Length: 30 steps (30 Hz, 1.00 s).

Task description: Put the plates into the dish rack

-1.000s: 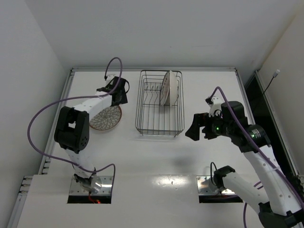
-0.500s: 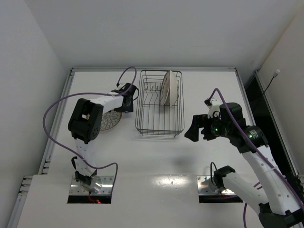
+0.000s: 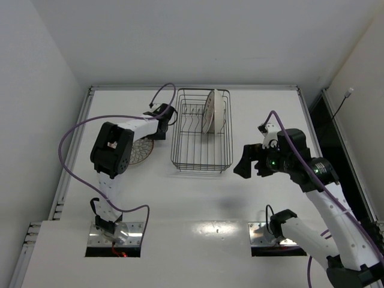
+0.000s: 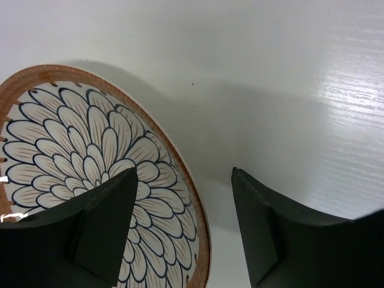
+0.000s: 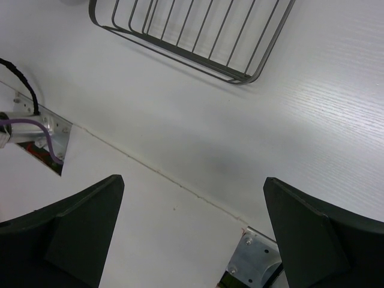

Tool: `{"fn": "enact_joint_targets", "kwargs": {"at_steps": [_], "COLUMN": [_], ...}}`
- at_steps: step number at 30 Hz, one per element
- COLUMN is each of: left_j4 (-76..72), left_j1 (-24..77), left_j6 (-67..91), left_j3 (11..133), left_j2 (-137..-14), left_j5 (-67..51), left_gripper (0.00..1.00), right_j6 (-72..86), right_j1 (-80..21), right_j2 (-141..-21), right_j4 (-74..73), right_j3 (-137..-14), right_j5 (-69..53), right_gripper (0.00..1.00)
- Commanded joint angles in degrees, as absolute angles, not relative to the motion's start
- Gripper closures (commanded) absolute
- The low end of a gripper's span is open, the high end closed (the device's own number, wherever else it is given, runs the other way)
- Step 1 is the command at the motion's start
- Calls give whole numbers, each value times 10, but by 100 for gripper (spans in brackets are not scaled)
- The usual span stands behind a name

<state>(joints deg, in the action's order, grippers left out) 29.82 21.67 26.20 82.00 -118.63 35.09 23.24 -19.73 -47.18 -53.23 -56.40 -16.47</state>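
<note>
Left claw (image 4: pixel 185 175): jaws apart, straddling the rim of the petal plate (image 4: pixel 78 150), nothing pinched yet.
Plate: flat on the table (image 4: pixel 288 72), just left of the dish rack (image 3: pixel 176 139).
Right claw (image 5: pixel 192 180): spread wide, empty.
Risk: a shallow bite on the glazed rim — the plate may slip out or skid.

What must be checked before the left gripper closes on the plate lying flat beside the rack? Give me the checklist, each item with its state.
1. The left gripper straddles the rim of the plate, one finger over the plate and one over the table: ok.
2. Its jaws stand apart with nothing clamped: ok.
3. The fingers reach low enough to catch the rim: cannot tell.
4. The dish rack has free slots to the left of the standing plates: ok.
5. The right gripper is open, empty and off to the rack's right side: ok.
</note>
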Motion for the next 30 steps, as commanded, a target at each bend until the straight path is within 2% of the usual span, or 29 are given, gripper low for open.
{"fn": "enact_joint_targets", "kwargs": {"at_steps": [1, 2, 3, 8, 12, 20, 27, 30], "left_j4": [322, 322, 322, 322, 322, 312, 240, 192], "left_j1": [214, 214, 214, 214, 214, 214, 214, 214], "left_j6": [244, 243, 243, 238, 238, 266, 261, 261], "left_j3": [809, 803, 803, 803, 809, 803, 762, 751], "left_j2": [-1209, -1208, -1208, -1214, -1201, -1073, -865, -765], "left_j5": [360, 367, 367, 362, 341, 374, 308, 283], "left_gripper": [49, 55, 66, 100, 100, 100, 100, 100], "right_j6": [221, 221, 221, 215, 215, 215, 229, 248], "right_j1": [-198, -198, -198, -198, -198, -198, -207, -201], "right_j2": [-472, -472, -472, -472, -472, -472, -437, -406], "right_j4": [-541, -541, -541, -558, -558, -558, -574, -542], "right_j3": [-595, -595, -601, -606, -606, -589, -559, -536], "right_j5": [-156, -156, -149, -139, -139, -128, -26, -63], "right_gripper": [0, 0, 0, 0, 0, 0, 0, 0]}}
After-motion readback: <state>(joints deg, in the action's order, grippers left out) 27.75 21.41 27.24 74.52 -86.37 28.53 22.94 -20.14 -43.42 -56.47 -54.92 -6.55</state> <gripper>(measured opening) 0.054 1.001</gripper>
